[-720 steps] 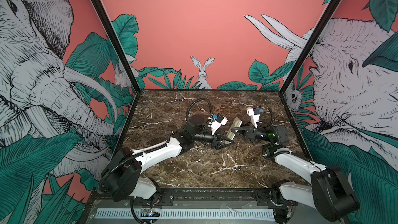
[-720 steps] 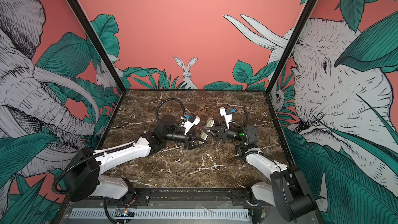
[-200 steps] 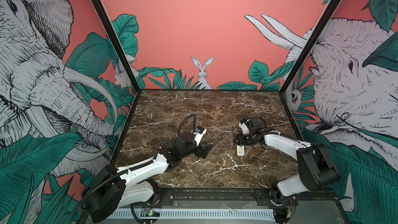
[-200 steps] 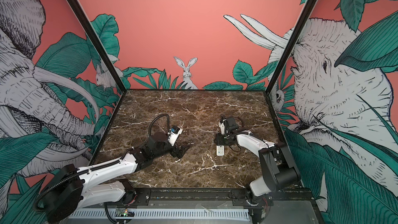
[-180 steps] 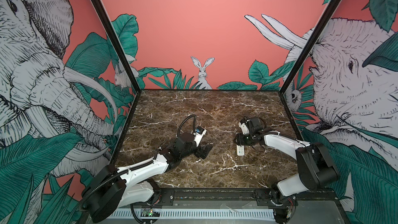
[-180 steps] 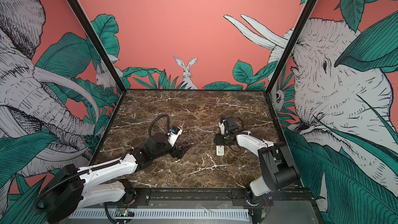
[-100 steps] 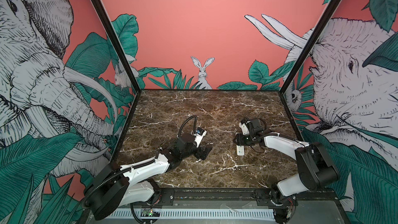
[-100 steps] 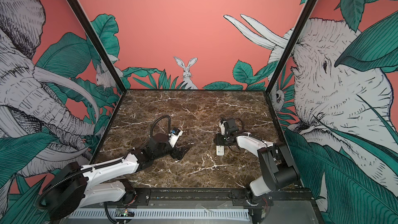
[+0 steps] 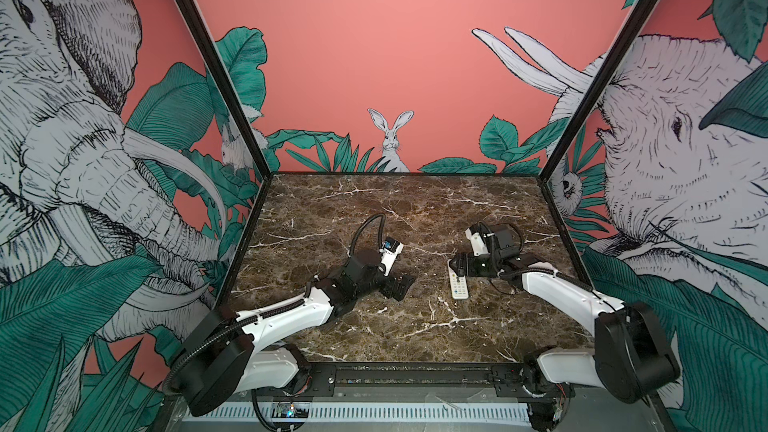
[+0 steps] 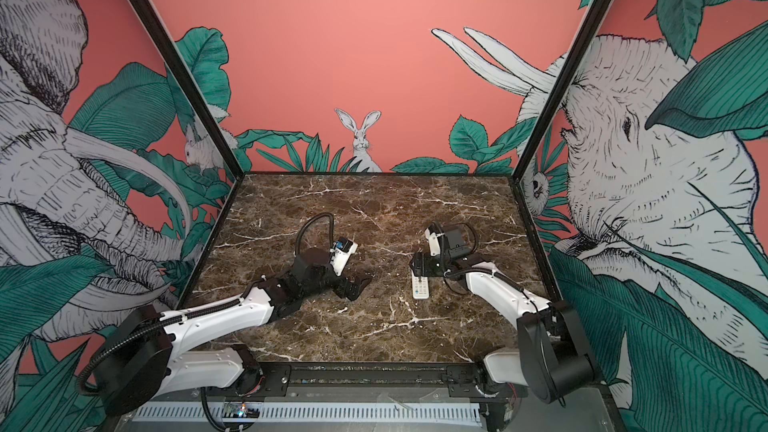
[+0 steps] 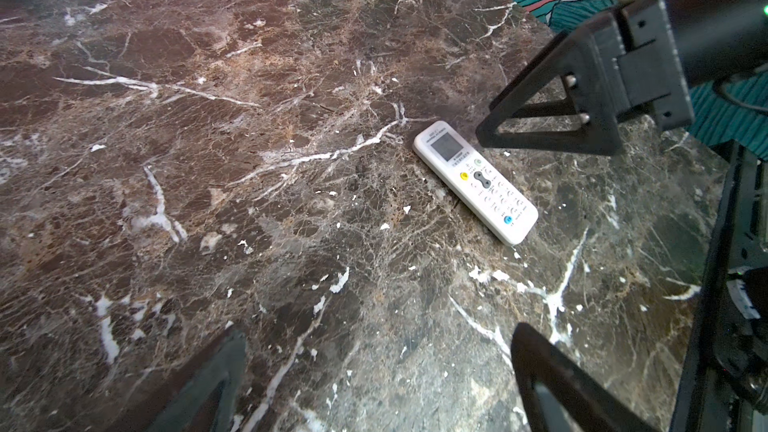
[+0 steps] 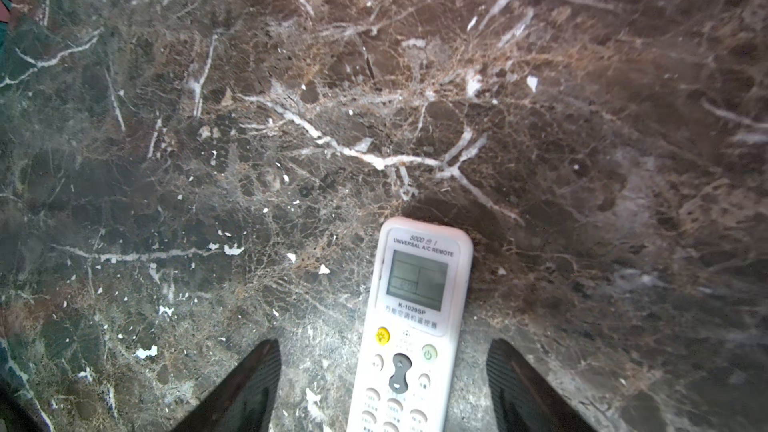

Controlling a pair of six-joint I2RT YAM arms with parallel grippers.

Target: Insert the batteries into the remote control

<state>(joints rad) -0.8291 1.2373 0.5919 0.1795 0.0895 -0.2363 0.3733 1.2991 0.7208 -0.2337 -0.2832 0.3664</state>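
The remote control [image 9: 459, 284] lies face up on the marble table [image 9: 374, 201], right of centre. Its long axis runs near to far, with the screen end far. Your right gripper [image 9: 456, 268] flanks it, jaws apart and gripping nothing. Your left gripper [image 9: 402, 288] is spread wide, well apart to the left. No batteries are visible.
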